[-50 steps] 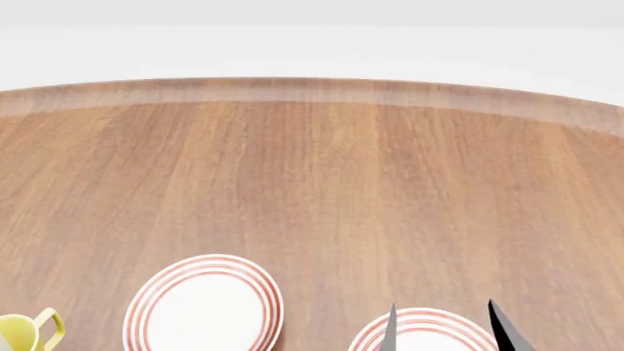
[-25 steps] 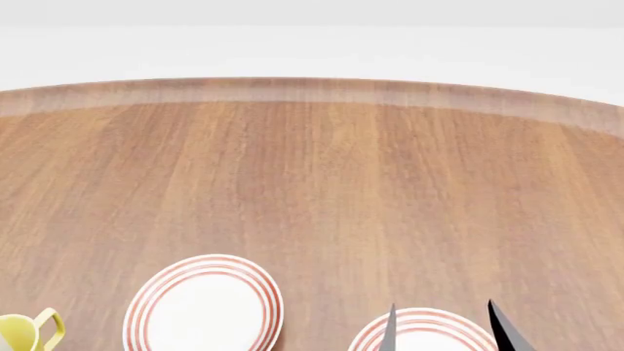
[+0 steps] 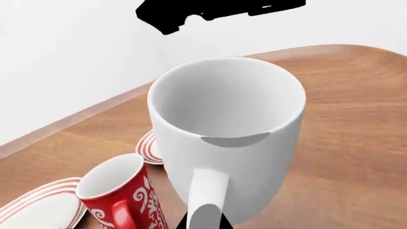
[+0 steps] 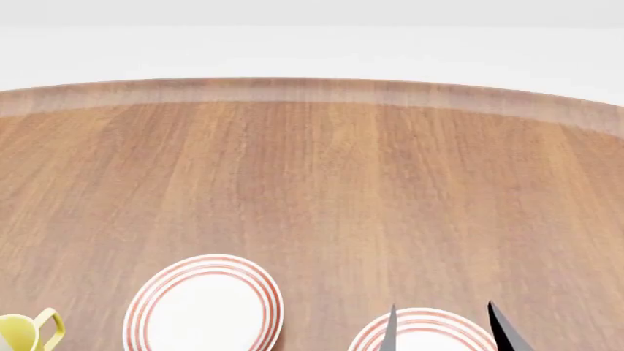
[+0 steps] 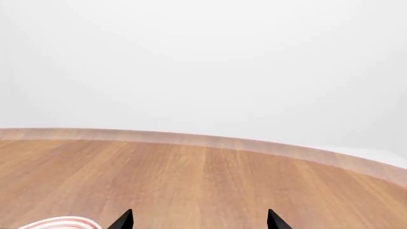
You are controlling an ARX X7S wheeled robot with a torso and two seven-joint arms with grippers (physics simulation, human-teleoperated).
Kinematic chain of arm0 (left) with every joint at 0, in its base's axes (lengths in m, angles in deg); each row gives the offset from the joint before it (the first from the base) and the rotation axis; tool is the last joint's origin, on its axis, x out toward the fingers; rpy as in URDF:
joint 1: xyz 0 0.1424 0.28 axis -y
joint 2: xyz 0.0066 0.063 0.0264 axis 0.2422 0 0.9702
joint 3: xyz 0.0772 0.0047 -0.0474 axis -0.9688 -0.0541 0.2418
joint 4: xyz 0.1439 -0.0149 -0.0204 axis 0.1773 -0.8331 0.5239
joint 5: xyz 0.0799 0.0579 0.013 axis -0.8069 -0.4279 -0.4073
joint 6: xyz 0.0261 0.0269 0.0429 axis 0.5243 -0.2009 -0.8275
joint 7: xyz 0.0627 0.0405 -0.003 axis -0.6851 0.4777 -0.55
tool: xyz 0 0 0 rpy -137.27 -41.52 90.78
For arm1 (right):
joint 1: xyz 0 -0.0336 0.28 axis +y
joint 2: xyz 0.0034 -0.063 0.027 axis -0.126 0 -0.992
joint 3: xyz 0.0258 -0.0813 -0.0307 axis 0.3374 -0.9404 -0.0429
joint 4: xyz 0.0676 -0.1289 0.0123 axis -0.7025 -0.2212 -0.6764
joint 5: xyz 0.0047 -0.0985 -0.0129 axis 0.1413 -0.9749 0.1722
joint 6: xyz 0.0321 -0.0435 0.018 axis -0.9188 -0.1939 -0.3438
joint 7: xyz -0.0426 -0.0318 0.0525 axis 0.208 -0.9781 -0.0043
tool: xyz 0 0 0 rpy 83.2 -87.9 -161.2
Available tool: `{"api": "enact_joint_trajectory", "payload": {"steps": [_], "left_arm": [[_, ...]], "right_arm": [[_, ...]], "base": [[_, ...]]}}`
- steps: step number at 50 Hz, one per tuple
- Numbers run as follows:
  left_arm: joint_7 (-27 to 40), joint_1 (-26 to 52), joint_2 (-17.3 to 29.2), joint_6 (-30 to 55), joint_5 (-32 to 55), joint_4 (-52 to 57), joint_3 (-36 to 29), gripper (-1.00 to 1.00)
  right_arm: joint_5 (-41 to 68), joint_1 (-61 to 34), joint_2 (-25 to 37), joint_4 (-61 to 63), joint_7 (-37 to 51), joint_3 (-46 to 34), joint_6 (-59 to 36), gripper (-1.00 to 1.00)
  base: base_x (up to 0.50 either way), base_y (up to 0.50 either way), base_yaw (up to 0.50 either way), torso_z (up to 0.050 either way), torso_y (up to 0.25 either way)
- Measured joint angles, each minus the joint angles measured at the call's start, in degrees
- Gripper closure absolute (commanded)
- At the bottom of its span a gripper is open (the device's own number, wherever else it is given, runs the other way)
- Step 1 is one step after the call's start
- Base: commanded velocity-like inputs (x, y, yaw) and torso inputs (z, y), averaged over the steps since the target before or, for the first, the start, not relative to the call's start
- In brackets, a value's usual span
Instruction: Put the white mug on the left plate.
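The white mug (image 3: 226,138) fills the left wrist view, upright, white inside, its loop handle turned toward the camera. My left gripper (image 3: 205,224) is shut on that handle, with a dark finger showing on each side of it. Neither the mug nor the left gripper shows in the head view. The left plate (image 4: 204,303), white with red rings, lies bare near the table's front. My right gripper (image 4: 443,329) is open and empty over the right plate (image 4: 424,333); its two fingertips stand wide apart in the right wrist view (image 5: 199,222).
A red patterned mug (image 3: 121,198) stands close beside the white mug, with ringed plates (image 3: 38,210) behind them. A mug with a yellow handle (image 4: 29,333) sits at the front left. The round wooden table (image 4: 312,168) stretches to its far edge. A black shape (image 3: 222,9) hangs above.
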Motion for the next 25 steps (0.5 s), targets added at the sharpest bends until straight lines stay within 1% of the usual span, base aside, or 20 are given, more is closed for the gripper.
{"api": "enact_joint_trajectory", "payload": {"steps": [17, 25], "left_arm": [[3.72, -5.3, 2.16, -3.62, 1.01, 6.36, 3.65, 1.0], [5.46, -7.4, 3.22, -5.17, 3.11, 8.73, 5.46, 1.0]], "right_arm": [[0.18, 0.15, 0.13, -0.4, 0.24, -0.2, 0.53, -1.0], [0.22, 0.12, 0.16, -0.64, 0.33, -0.39, 0.73, -1.0]], "base": [[0.0, 0.0, 0.0, 0.0, 0.0], [0.0, 0.0, 0.0, 0.0, 0.0]]}}
